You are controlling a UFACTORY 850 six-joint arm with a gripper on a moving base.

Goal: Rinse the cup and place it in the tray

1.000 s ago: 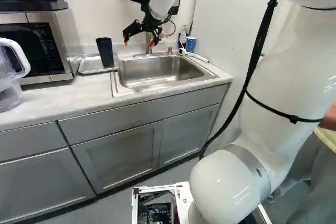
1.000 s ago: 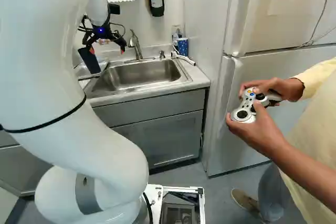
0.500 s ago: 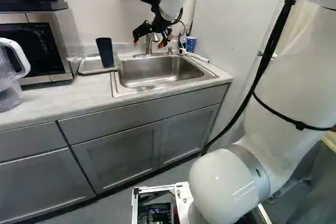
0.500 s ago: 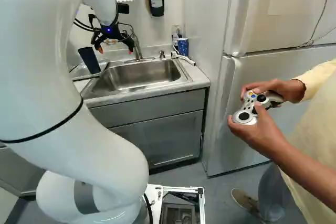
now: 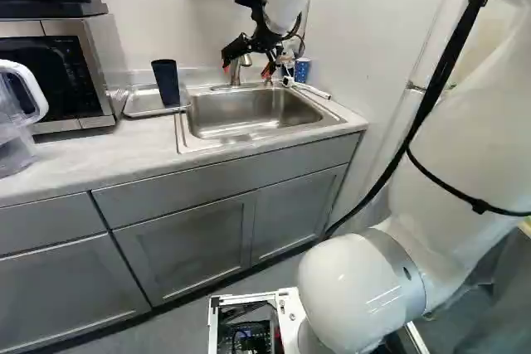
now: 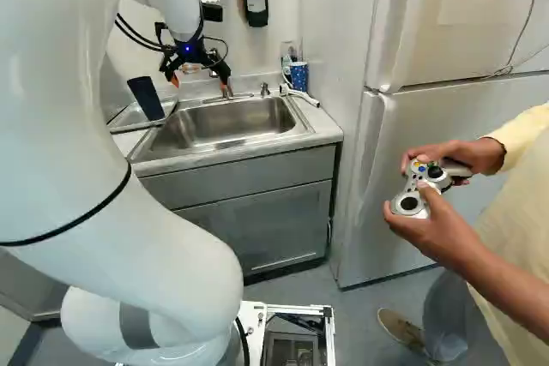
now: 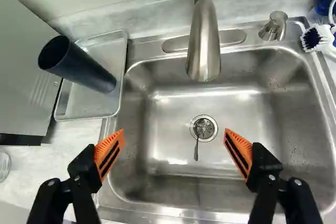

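The hand (image 5: 246, 70) hangs above the sink (image 7: 163, 182), its two orange-padded fingers spread wide apart. In the wrist view, the sink's drain (image 7: 203, 128) shows past the fingertips, between them, with a slim dark thing (image 7: 196, 156) running from it across the basin floor.

The dark cup (image 7: 86, 72) is just left of the sink in the left base view, upright in the metal tray (image 7: 79, 103), which lies on the desk (image 5: 91, 151) right beside the sink's rim. The cup is well apart from the hand.

At the back of the sink rises the faucet (image 7: 205, 45), its spout reaching out over the basin, and a small metal fixture (image 7: 274, 27) stands on the same rim. A brush (image 7: 312, 39) rests at the sink's back right corner, in the base views, and a patterned blue cup (image 6: 298, 77) stands near that corner too.

Farther left of the sink, in the left base view, are the microwave (image 5: 75, 72) and a clear pitcher (image 5: 31, 93) with a white handle.
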